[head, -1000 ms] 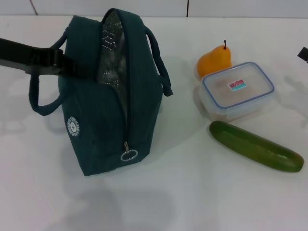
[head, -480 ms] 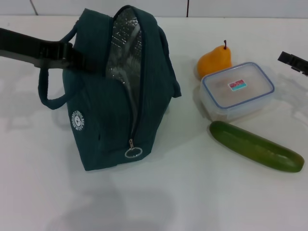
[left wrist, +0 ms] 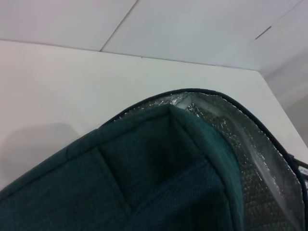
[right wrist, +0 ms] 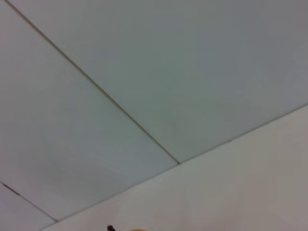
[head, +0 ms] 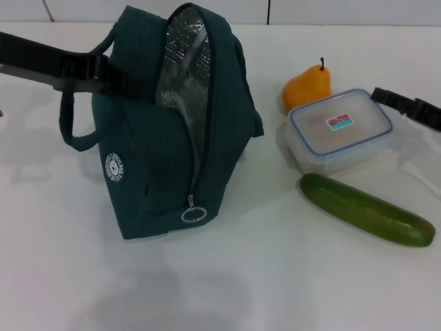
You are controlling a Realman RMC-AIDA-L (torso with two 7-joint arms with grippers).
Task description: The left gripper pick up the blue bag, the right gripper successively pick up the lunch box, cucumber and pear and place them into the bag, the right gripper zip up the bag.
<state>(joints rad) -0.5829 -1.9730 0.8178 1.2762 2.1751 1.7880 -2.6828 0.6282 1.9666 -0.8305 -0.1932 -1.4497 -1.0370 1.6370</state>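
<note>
Left gripper [head: 114, 81] grips blue bag [head: 165, 138]; lunch box [head: 341, 127] beside right gripper [head: 386, 98]

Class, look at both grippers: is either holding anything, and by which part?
The left gripper holds the blue bag at its upper left side, by the fabric. The right gripper, beside the lunch box, holds nothing.

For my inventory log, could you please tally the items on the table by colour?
Teal: 1, the blue bag
Green: 1, the cucumber
Orange-yellow: 1, the pear
Clear with blue rim: 1, the lunch box
Total: 4
</note>
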